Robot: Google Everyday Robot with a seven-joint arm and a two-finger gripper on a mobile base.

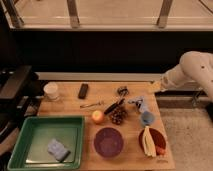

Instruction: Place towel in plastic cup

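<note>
A crumpled light-blue cloth, seemingly the towel, lies in the green bin at the table's front left. A white plastic cup stands upright at the table's back left. A small blue cup stands towards the right. My gripper hangs at the end of the white arm, well above the table's back right edge, far from the bin and the white cup. Nothing shows in it.
On the wooden table: a black remote, a metal utensil, a black-handled tool, a pale-blue object, an orange, a pinecone, a purple bowl, and a red plate with a banana. A dark chair stands at the left.
</note>
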